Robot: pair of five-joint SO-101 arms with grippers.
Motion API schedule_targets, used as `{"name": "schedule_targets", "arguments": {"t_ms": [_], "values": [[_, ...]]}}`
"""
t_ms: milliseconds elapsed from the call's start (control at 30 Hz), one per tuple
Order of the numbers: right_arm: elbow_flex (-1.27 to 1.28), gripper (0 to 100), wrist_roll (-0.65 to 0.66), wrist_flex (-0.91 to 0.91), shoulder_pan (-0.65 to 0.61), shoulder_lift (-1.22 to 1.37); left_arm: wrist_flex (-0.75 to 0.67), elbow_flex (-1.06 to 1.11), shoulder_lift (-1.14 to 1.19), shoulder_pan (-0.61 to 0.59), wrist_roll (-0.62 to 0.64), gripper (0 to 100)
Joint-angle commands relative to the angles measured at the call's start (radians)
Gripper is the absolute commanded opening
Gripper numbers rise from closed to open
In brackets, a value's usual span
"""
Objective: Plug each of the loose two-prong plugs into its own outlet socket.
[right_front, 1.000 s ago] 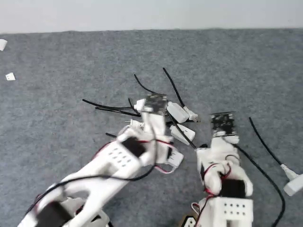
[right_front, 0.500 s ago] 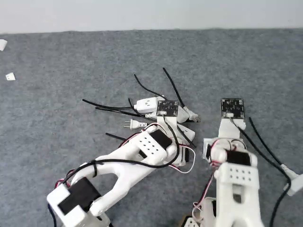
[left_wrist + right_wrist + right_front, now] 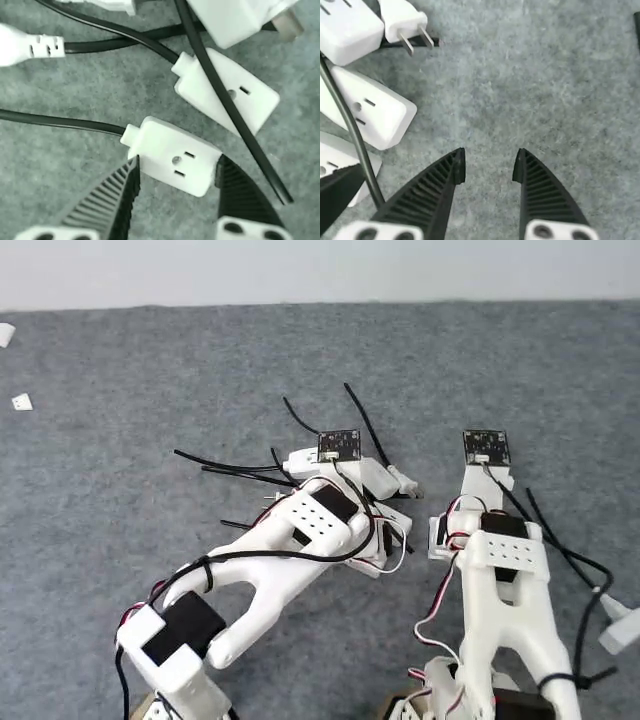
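lot: cord ends on a grey carpet-like surface (image 3: 150, 370), none mated yet.

1. white rectangular plastic outlet socket (image 3: 165, 150) on a black cord. it lies flat, slotted face up, in the tangle ahead of the left arm (image 3: 290, 550). the left jaws stand apart, one ribbed finger close in at each side of its body. whether either pad touches cannot be told.

2. second white plastic outlet socket (image 3: 257, 107), just beside item 1, face up. a thin black cord (image 3: 220, 95) lies across its face.

3. white two-prong plug (image 3: 400, 17), loose, lying next to the sockets. both bare metal prongs (image 3: 426, 36) are free and point towards open surface.

4. small white cord-end piece (image 3: 620, 625), well apart from the tangle, on the side of the right arm (image 3: 505, 570). too small to tell plug from socket.

5. right jaws: apart, holding nothing, hanging over bare surface near item 3.

handling, as judged:
- all pieces look light, hard and smooth-sided, so they are likely to skate on the pile or slip in a shallow pinch.
- the sockets are best taken across the long flat sides, mid-body, leaving the slotted face clear.
- the plug wants a hold on its body behind the prongs. it should never be held by the prongs, which look thin enough to bend.
- the cords seem springy and lie crossed, so a lifted piece may drag its neighbours. the cord over item 2 would need clearing first.
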Motion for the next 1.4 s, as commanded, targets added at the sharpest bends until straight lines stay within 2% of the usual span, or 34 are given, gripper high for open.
{"name": "schedule_targets", "arguments": {"t_ms": [0,167,333,433,567,733,833,933,1067,1267,1367], "values": [[-0.054,16.5,0.014,-0.018,0.002,0.008,0.017,-0.001,0.043,-0.02,-0.003,23],[-0.052,16.5,0.032,-0.019,-0.001,0.012,0.06,0.001,0.046,0.008,-0.092,22],[-0.052,16.5,0.032,-0.019,-0.024,0.012,0.087,0.004,0.04,0.176,-0.1,22],[-0.052,16.5,0.034,-0.019,-0.022,0.012,0.078,0.018,0.035,0.207,-0.094,22],[-0.052,16.5,0.034,-0.019,-0.024,0.012,0.051,-0.008,0.034,0.124,-0.078,22],[-0.051,16.5,0.034,-0.031,-0.024,0.012,0.052,-0.087,0.034,0.049,0.058,22],[-0.051,16.5,0.043,-0.031,-0.024,0.012,0.017,-0.114,0.034,-0.009,0.203,22],[-0.043,16.5,0.066,-0.035,-0.025,0.012,-0.043,-0.113,0.034,-0.014,0.358,22],[-0.035,16.5,0.068,-0.05,-0.038,0.012,-0.049,-0.113,0.041,0.003,0.334,22],[-0.034,16.5,0.069,-0.047,-0.039,0.013,-0.086,-0.108,0.048,-0.081,0.336,22],[-0.032,16.5,0.071,-0.047,-0.041,0.013,-0.124,-0.091,0.072,-0.084,0.336,22]]}}
